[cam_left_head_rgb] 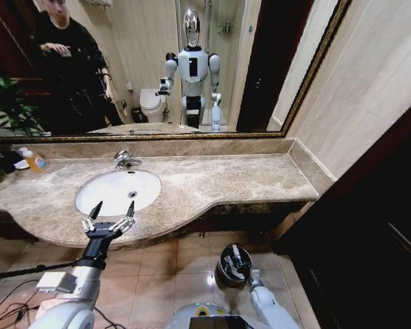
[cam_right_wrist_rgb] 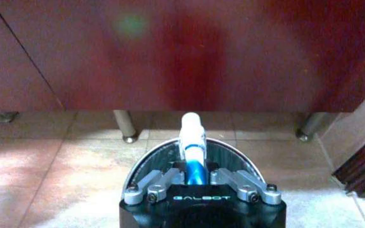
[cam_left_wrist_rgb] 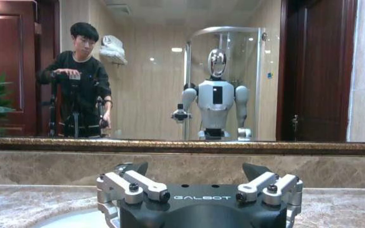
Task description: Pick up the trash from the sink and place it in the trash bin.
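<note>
A: Why is the right gripper [cam_right_wrist_rgb: 194, 176] down so low, near the floor?

B: It hangs over the bin [cam_left_head_rgb: 234, 264], which stands on the tiles right of the sink [cam_left_head_rgb: 118, 191] and below the counter [cam_left_head_rgb: 233, 179]. Its jaws are pinched narrow on a white-and-blue tube [cam_right_wrist_rgb: 192, 142]. In the right wrist view the tube pokes out past the jaws and its tip crosses the bin's far rim.

A: So it is lined up for a drop?

B: That is my reading. With the mouth right under the jaws, the tube should fall inside once they part, though the tip reaches beyond the rim, so I would not swear it lands clean.

A: And the left gripper [cam_left_head_rgb: 109, 218]?

B: It hangs at the near edge of the sink with its jaws spread wide and nothing between them. Open and level like that, it looks ready to reach in.

A: For what? Is any trash left in there?

B: I cannot see any. What shows of the sink looks bare white. The orange bottle [cam_left_head_rgb: 35, 162] stands far left on the counter, well apart.
</note>
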### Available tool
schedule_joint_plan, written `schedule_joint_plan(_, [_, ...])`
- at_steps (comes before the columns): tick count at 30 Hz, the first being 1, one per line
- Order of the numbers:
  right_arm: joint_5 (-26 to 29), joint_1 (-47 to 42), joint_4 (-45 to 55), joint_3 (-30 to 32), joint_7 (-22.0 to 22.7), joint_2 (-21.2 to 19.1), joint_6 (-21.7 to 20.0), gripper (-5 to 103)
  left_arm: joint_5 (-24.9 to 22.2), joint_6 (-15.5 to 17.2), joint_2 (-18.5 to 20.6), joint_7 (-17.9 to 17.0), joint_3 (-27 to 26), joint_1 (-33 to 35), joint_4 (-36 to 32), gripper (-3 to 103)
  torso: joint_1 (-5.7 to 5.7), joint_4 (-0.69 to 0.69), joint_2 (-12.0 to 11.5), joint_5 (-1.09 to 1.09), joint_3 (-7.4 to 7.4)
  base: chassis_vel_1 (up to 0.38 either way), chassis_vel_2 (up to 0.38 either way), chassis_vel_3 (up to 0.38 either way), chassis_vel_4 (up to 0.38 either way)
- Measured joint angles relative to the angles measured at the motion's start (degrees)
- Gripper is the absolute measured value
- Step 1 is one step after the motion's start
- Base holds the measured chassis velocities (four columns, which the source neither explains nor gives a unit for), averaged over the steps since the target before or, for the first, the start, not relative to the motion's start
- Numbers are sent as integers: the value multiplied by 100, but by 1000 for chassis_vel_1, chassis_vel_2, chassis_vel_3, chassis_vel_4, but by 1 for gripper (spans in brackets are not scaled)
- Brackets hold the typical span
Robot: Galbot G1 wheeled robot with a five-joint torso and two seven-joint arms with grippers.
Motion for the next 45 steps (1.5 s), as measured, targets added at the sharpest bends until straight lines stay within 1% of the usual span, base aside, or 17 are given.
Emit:
schedule_joint_plan(2, [-7,5,-11,0,29,2,2,13,0,0,0,0,0,0,0,100,0,0,0,0,0,0,0,0,0])
schedule_joint_plan(3, [-9,3,-12,-7,88,3,2,16,0,0,0,0,0,0,0,100,0,0,0,0,0,0,0,0,0])
schedule_joint_plan(4, [-8,-2,-8,-17,115,3,2,16,0,0,0,0,0,0,0,100,0,0,0,0,0,0,0,0,0])
schedule_joint_plan(5, [-6,-14,3,-25,139,3,2,22,0,0,0,0,0,0,0,100,0,0,0,0,0,0,0,0,0])
schedule_joint_plan(6, [-6,-14,3,-25,139,3,2,22,0,0,0,0,0,0,0,100,0,0,0,0,0,0,0,0,0])
schedule_joint_plan(8, [-4,-38,48,-48,203,3,1,32,0,0,0,0,0,0,0,100,0,0,0,0,0,0,0,0,0])
schedule_joint_plan(9, [-4,-38,48,-48,203,3,1,32,0,0,0,0,0,0,0,100,0,0,0,0,0,0,0,0,0])
schedule_joint_plan(10, [-2,-57,92,-73,265,7,-2,44,0,0,0,0,0,0,0,100,0,0,0,0,0,0,0,0,0])
schedule_joint_plan(13, [0,-83,147,-104,319,5,-9,48,0,0,0,0,0,0,0,100,0,0,0,0,0,0,0,0,0])
schedule_joint_plan(17, [19,-124,261,-164,371,-21,-29,70,0,0,0,0,0,0,0,100,0,0,0,0,0,0,0,0,0])
schedule_joint_plan(18, [19,-124,261,-164,371,-21,-29,70,0,0,0,0,0,0,0,100,0,0,0,0,0,0,0,0,0])
schedule_joint_plan(20, [59,-145,327,-214,393,-51,-35,82,0,0,0,0,0,0,0,100,0,0,0,0,0,0,0,0,0])
schedule_joint_plan(23, [99,-174,400,-248,399,-80,-51,86,0,0,0,0,0,0,0,100,0,0,0,0,0,0,0,0,0])
schedule_joint_plan(25, [156,-203,492,-267,413,-115,-88,96,0,0,0,0,0,0,0,100,0,0,0,0,0,0,0,0,0])
schedule_joint_plan(26, [169,-224,542,-268,433,-133,-93,99,0,0,0,0,0,0,0,100,0,0,0,0,0,0,0,0,0])
schedule_joint_plan(33, [232,-487,784,-101,509,-198,-84,100,0,0,-1,0,0,0,0,100,-1,-1,0,0,0,0,0,0,0])
schedule_joint_plan(45, [243,-382,795,-104,487,-154,-116,100,0,0,0,0,0,0,0,100,-1,1,0,1,0,0,0,0,0])
